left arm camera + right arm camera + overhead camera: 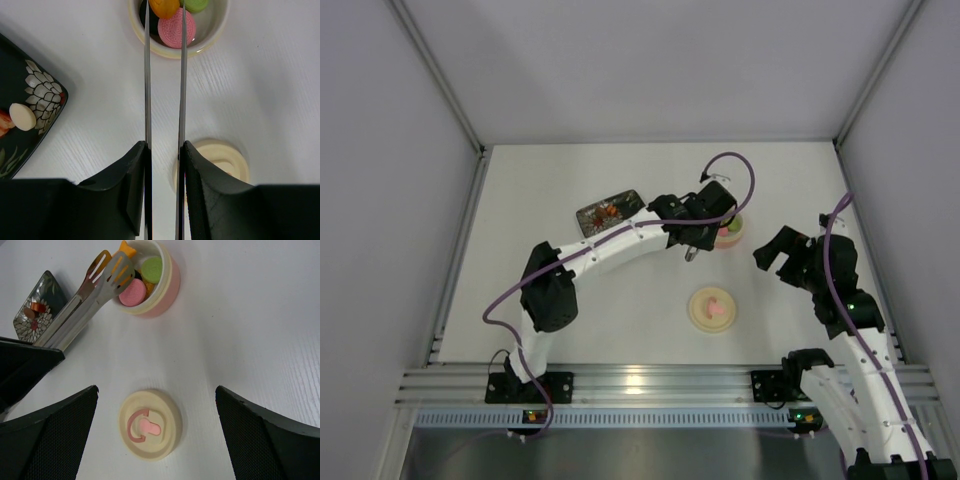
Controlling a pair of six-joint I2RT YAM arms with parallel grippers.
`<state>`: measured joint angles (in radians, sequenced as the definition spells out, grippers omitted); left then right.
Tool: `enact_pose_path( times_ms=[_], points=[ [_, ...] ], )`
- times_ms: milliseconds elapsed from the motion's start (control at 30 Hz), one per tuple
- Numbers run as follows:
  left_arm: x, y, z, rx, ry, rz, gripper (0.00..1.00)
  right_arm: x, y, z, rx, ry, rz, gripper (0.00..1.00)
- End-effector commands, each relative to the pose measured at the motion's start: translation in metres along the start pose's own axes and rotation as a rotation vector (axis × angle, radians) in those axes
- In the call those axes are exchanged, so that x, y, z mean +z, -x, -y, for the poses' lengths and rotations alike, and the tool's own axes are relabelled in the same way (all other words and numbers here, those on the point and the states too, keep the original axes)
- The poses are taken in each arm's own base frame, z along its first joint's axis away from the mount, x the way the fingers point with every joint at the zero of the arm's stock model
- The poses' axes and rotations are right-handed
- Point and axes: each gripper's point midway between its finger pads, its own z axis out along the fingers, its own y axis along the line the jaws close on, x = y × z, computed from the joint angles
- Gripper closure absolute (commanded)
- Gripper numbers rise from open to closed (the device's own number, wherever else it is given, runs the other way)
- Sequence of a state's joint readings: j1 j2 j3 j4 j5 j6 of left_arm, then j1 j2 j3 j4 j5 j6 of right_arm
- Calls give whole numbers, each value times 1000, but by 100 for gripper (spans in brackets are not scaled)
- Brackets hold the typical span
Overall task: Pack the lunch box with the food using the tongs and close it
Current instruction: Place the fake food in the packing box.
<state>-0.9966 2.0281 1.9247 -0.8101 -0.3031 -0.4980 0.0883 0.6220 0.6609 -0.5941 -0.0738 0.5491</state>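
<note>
My left gripper (164, 146) is shut on the silvery tongs (146, 85), whose tips (107, 267) reach over the near rim of the pink lunch box (165, 290). An orange piece of food (164, 7) sits between the tong tips. A pink piece (132, 292) and a green piece (151, 269) lie inside the bowl. The cream lid (150, 425) with its pink knob lies flat on the table, nearer the arms. My right gripper (156, 390) hangs open to the right of the lid, holding nothing.
A dark floral plate (610, 212) sits left of the bowl, with a cream piece (22, 116) and reddish pieces (34, 307) on it. The left arm (610, 245) arches between plate and lid. Grey walls enclose the white table (560, 180).
</note>
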Motion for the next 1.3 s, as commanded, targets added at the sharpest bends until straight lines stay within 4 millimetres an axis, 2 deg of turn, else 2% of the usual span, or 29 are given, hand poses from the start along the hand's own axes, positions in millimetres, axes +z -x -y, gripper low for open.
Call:
enact_pose_path(
  times_ms=[0, 167, 300, 667, 833, 1000, 1267],
  points=[
    [-10, 24, 6, -11, -22, 70, 68, -4, 15, -1, -12, -1, 53, 1],
    [-9, 25, 2, -11, -5, 75, 62, -3, 16, -2, -10, 3, 53, 1],
    [-8, 28, 0, -14, 1, 80, 50, -4, 17, -3, -10, 3, 54, 0],
    [-12, 32, -4, -14, 11, 96, 48, -4, 20, -6, -12, 10, 55, 1],
    [-15, 35, -16, -14, 61, 107, 48, -4, 21, -7, -14, 12, 56, 0],
    [-9, 31, -29, -16, 101, 85, 48, -4, 19, -6, -9, 12, 54, 0],
    [7, 28, -35, -18, 108, 69, 48, -2, 16, -4, -10, 5, 48, 0]
  ],
)
